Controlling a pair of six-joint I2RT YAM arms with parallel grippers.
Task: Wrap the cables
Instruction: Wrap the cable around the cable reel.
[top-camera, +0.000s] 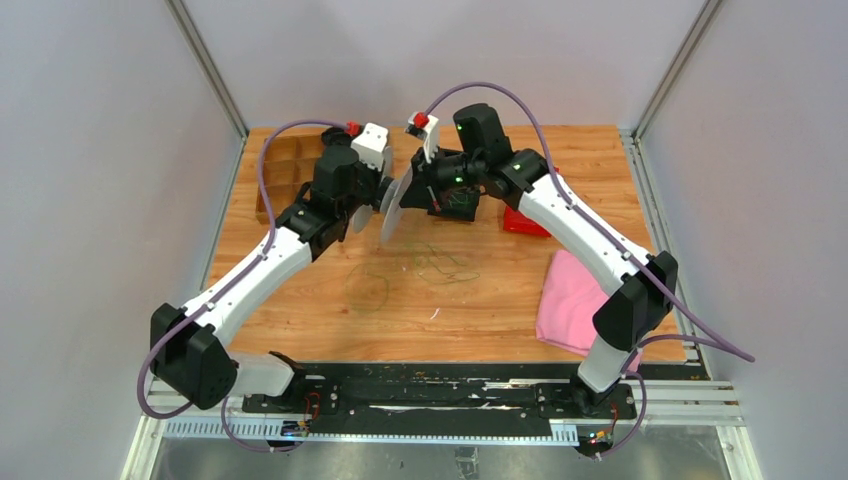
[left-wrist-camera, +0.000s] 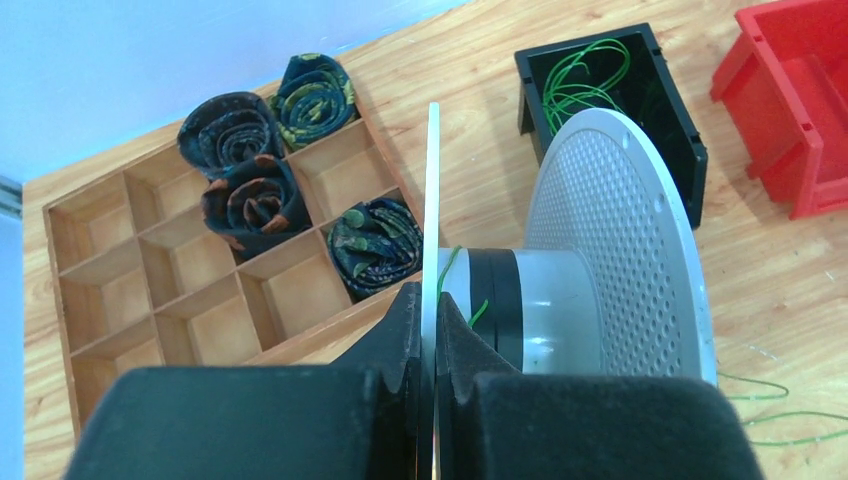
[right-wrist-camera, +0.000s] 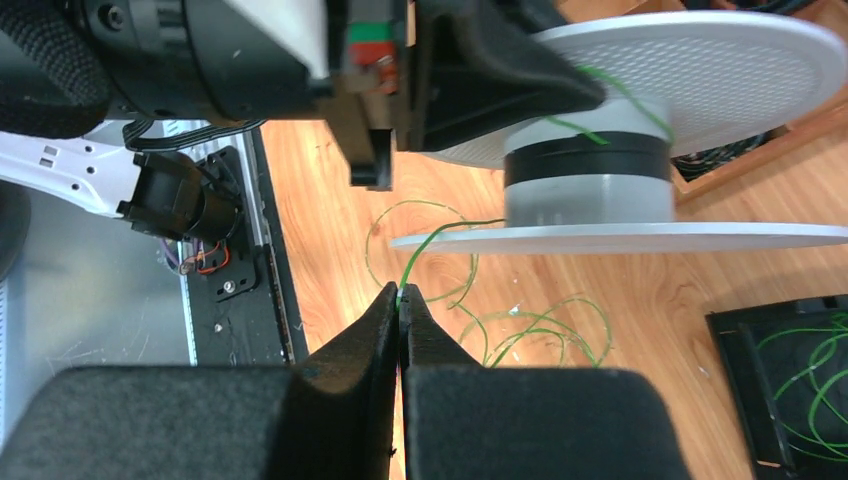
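Note:
My left gripper (left-wrist-camera: 430, 300) is shut on the thin edge of one flange of the grey spool (left-wrist-camera: 620, 240) and holds it above the table; the spool shows in the top view (top-camera: 393, 208). A green cable (right-wrist-camera: 440, 238) runs from the spool's hub (right-wrist-camera: 585, 185) across to my right gripper (right-wrist-camera: 400, 296), which is shut on it just right of the spool. Loose green cables (right-wrist-camera: 535, 330) curl on the table under it, also in the top view (top-camera: 440, 262). An olive loop (top-camera: 368, 288) lies to their left.
A black bin (left-wrist-camera: 680, 130) with more green cables stands to the right of the spool. A wooden compartment tray (left-wrist-camera: 150, 270) with dark rolled-up cloths is at the far left. A red bin (top-camera: 525, 222) and a pink cloth (top-camera: 575, 300) lie at the right.

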